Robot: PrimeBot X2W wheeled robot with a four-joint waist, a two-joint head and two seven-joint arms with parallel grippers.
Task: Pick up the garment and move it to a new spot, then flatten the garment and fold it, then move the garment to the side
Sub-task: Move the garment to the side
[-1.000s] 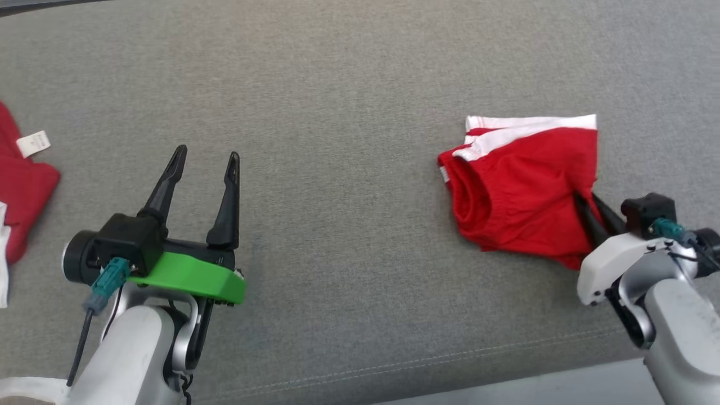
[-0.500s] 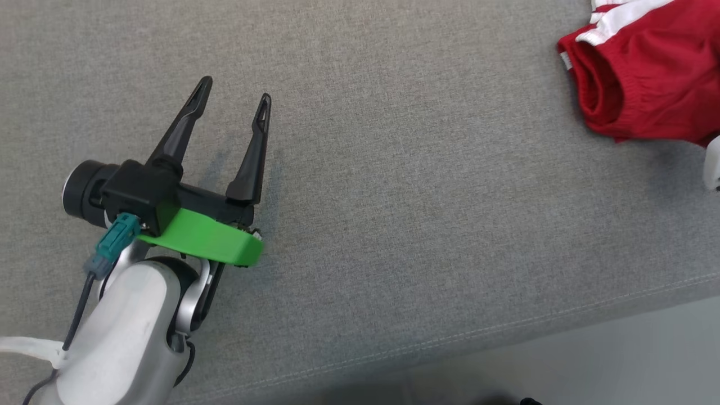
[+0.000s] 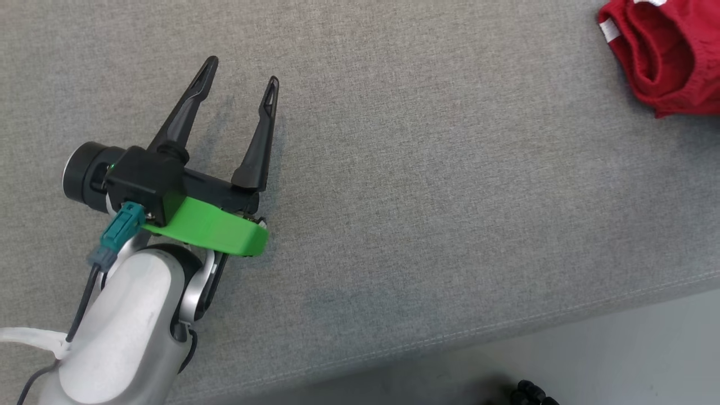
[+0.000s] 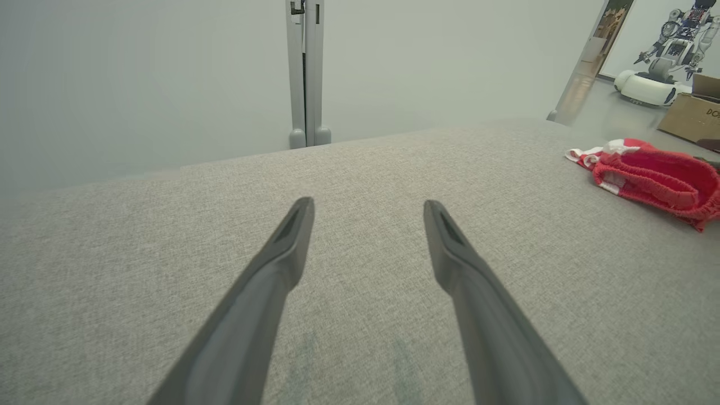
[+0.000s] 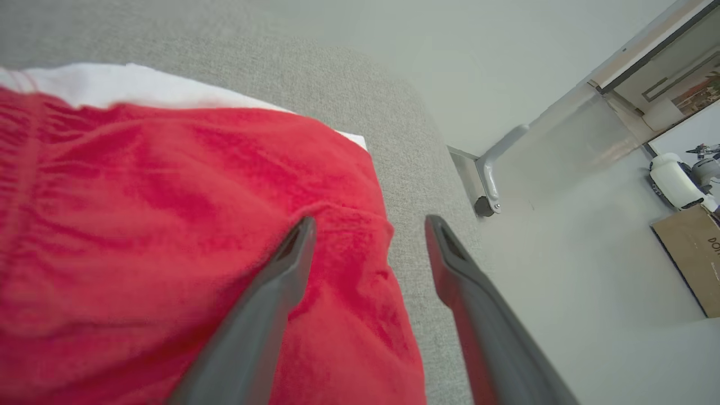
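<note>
Loosened within the last two seconds, the right hand point(image 5: 369, 220) is seen with its two dark fingers spread apart, where about two seconds ago they were pinched on the hem of the red shorts point(image 5: 140, 225). Nothing is grasped between them. In the right wrist view one finger is laid over the red cloth and the other is held past the cloth's edge, above the grey fabric-covered surface point(image 3: 422, 169); whether the cloth is touched cannot be told.

The head camera has also been swung since that earlier frame, so the shorts are now cut off by the upper right corner of the head view. They are left in a bunched, folded heap near the surface's far right end, white trim showing along one side.

The left hand point(image 3: 242, 70) is held released and empty over bare grey fabric, well apart from the shorts, with a green collar piece visible behind its fingers. Pale floor point(image 3: 590, 349) is seen beyond the surface's stitched front edge. A cardboard box point(image 4: 694, 115) is caught in the background of the left wrist view.
</note>
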